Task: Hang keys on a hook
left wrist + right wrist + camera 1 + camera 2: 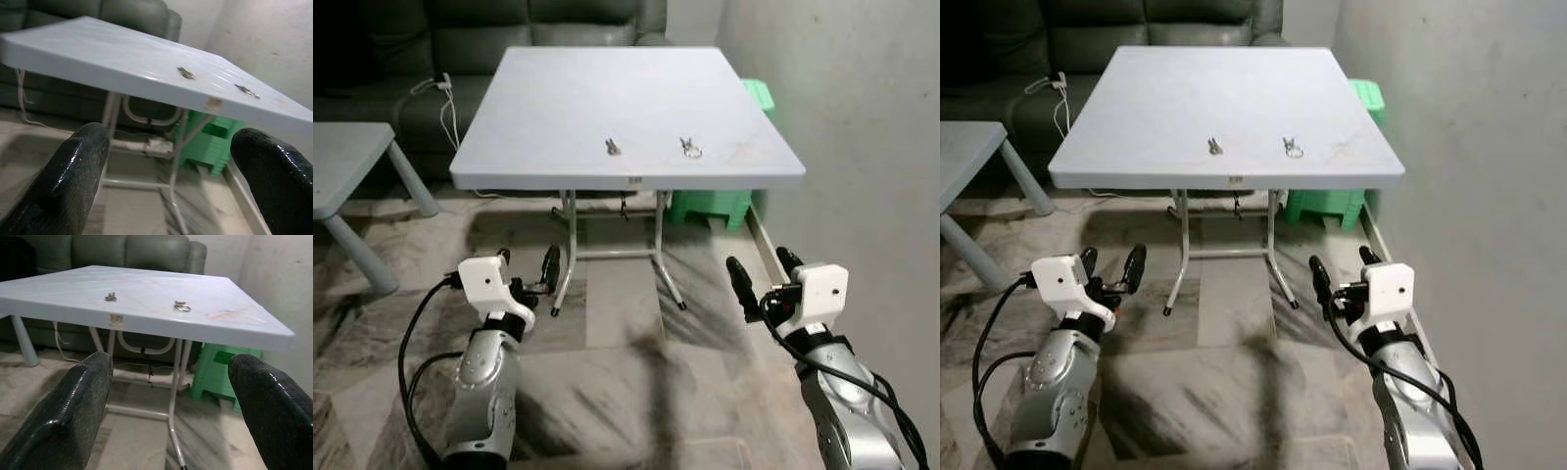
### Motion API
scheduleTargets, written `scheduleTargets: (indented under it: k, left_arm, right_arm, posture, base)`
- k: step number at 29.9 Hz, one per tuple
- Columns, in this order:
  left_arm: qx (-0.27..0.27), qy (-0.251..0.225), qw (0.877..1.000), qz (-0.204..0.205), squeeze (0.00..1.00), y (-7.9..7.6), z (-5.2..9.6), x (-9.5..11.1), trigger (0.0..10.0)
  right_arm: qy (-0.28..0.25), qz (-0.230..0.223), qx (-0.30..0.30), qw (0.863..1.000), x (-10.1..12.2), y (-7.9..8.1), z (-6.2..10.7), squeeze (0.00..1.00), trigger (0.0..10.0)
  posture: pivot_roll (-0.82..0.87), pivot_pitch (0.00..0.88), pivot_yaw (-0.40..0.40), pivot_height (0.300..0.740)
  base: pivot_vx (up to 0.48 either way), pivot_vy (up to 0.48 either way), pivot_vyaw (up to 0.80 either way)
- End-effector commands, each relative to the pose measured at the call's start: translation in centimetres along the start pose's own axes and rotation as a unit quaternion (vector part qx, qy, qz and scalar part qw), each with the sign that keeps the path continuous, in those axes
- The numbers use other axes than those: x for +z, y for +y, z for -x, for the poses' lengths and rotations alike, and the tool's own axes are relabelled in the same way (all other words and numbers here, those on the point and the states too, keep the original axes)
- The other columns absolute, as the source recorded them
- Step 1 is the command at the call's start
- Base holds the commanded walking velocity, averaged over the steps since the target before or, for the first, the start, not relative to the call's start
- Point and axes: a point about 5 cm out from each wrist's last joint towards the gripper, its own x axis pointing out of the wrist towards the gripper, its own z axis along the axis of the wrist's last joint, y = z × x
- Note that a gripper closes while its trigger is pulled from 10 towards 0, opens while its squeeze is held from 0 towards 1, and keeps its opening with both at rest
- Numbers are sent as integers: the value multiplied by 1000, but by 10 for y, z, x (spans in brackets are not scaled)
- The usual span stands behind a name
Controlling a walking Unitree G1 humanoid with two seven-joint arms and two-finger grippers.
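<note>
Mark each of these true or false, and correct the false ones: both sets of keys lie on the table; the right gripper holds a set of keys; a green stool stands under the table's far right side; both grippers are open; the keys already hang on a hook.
1. Two sets of keys lie on the white table. True.
2. The right gripper holds keys. False: it is empty, low in front of the table.
3. A green stool stands by the table's right side. True.
4. The left gripper and the right one are open. True.
5. The keys hang on a hook. False: both lie flat on the table.
</note>
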Motion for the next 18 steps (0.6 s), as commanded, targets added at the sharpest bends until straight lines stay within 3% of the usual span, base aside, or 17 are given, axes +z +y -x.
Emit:
scheduleTargets:
  k: [1, 12, 18]
  left_arm:
    - [-4, 9, 1000, 3, 0, -2, -1, -2, 10000]
    - [0, 11, 1000, 24, 0, -2, -2, -1, 10000]
    - [3, 12, 1000, 26, 0, -2, -1, -2, 10000]
  right_arm:
    - [0, 2, -6, 1000, 2, -6, 1, 0, 10000]
    - [2, 2, -6, 1000, 2, -7, 1, 0, 10000]
    - [3, 1, -6, 1000, 2, -6, 1, 0, 10000]
  posture:
    - [-43, 55, -45, 740]
    - [-42, 68, -49, 740]
    - [-41, 72, -51, 740]
  base:
    - [0, 0, 0]
    - [0, 0, 0]
    - [0, 336, 0]
